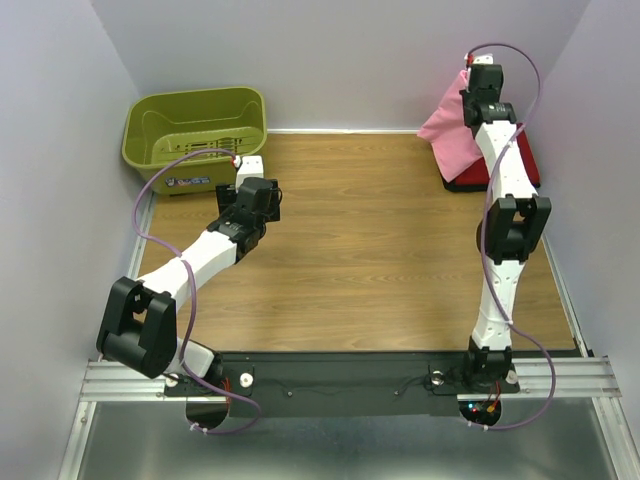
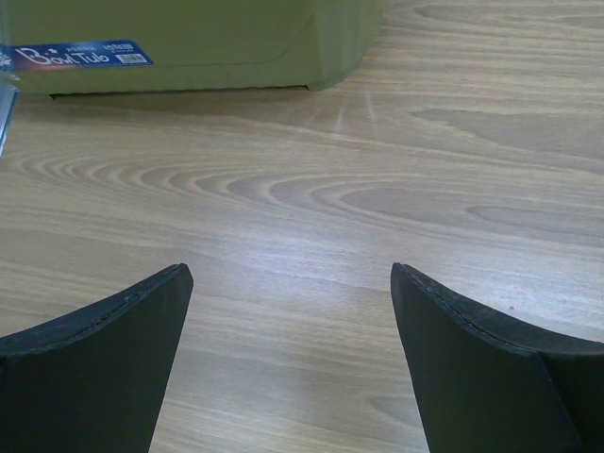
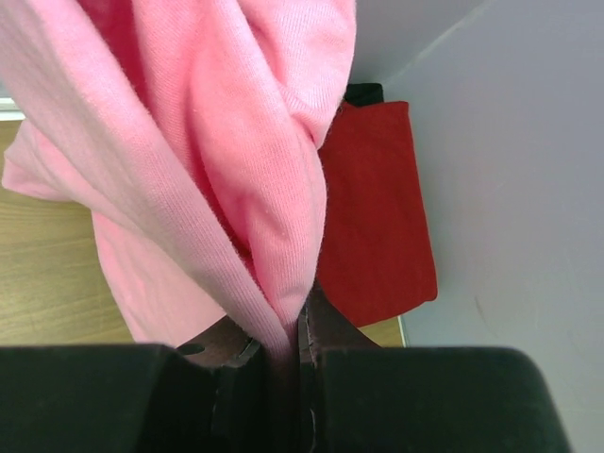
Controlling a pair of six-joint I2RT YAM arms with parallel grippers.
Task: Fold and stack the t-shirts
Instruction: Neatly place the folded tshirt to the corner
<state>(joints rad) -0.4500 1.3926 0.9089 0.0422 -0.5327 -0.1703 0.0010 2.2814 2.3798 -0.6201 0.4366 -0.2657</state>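
Note:
A bright pink t-shirt (image 1: 450, 132) hangs bunched in the air at the far right corner, its lower part draping onto the table. My right gripper (image 3: 288, 330) is shut on a fold of this pink t-shirt (image 3: 189, 189). Below it lies a red t-shirt (image 3: 377, 208), folded flat beside the right wall (image 1: 520, 160), with a black edge (image 3: 363, 92) showing at its far end. My left gripper (image 2: 293, 311) is open over bare wood near the basket, with nothing between its fingers (image 2: 113, 359).
An olive-green plastic basket (image 1: 195, 135) stands at the far left corner, close in front of the left gripper (image 1: 250, 175). White walls enclose the table on three sides. The wooden table (image 1: 360, 250) lies between the arms.

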